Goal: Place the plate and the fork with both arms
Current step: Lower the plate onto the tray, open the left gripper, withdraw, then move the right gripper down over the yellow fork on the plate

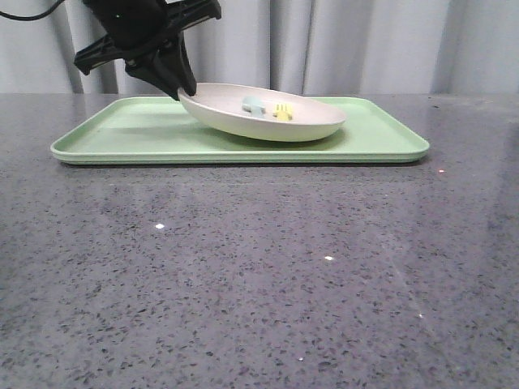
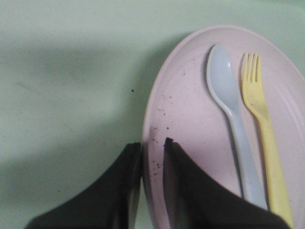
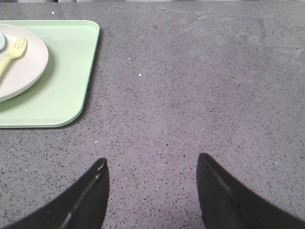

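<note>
The cream plate (image 1: 268,123) is tilted over the pale-green tray (image 1: 122,130), its left rim raised. My left gripper (image 1: 185,91) is shut on that rim. In the left wrist view its fingers (image 2: 153,143) pinch the plate (image 2: 190,109), one inside the rim and one outside. The yellow fork (image 2: 262,119) lies in the plate beside a light-blue spoon (image 2: 228,95); the front view also shows the fork (image 1: 283,111). My right gripper (image 3: 151,162) stands open over bare table, to the right of the tray (image 3: 66,90), plate (image 3: 24,62) and fork (image 3: 13,51). It is out of the front view.
The tray lies at the far side of a grey speckled table (image 1: 259,267), with a grey curtain (image 1: 365,40) behind it. A light-blue spoon (image 1: 253,104) rests in the plate next to the fork.
</note>
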`<state>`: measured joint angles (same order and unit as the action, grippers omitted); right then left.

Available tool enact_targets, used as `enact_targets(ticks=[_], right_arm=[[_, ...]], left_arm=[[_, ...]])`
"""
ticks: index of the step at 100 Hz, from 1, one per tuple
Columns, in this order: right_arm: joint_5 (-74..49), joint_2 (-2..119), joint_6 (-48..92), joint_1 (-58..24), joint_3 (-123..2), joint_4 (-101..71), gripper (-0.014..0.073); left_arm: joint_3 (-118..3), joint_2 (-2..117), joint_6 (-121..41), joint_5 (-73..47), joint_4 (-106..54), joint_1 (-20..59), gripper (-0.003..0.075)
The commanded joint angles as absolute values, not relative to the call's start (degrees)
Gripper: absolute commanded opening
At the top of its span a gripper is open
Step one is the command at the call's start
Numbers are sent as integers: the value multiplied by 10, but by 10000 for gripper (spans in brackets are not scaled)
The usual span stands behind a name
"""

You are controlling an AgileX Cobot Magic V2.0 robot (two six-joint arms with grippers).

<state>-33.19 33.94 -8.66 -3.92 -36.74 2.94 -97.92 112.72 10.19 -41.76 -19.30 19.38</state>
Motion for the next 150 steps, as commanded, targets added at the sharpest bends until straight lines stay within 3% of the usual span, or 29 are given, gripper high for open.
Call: enact_targets(ticks=[1,22,65,103,150], right_arm=[[-291,345,-84,-38,-387,32,425],[-292,345,-84,-38,-387,32,425],[-317,367,-85,-43,-417,25,425],[-402,504,-85,-117,-549,19,423],[-491,711,-85,-193,-774,0,423]], left_arm=[[-999,1096,110,-392,-207,191,211],[-999,1096,110,-395,-207,191,328],[-983,1018,109,-434,-126,194,332],[-766,828,109,-357,-63,193,332],[-554,584,109,-345,-21,193,332]])
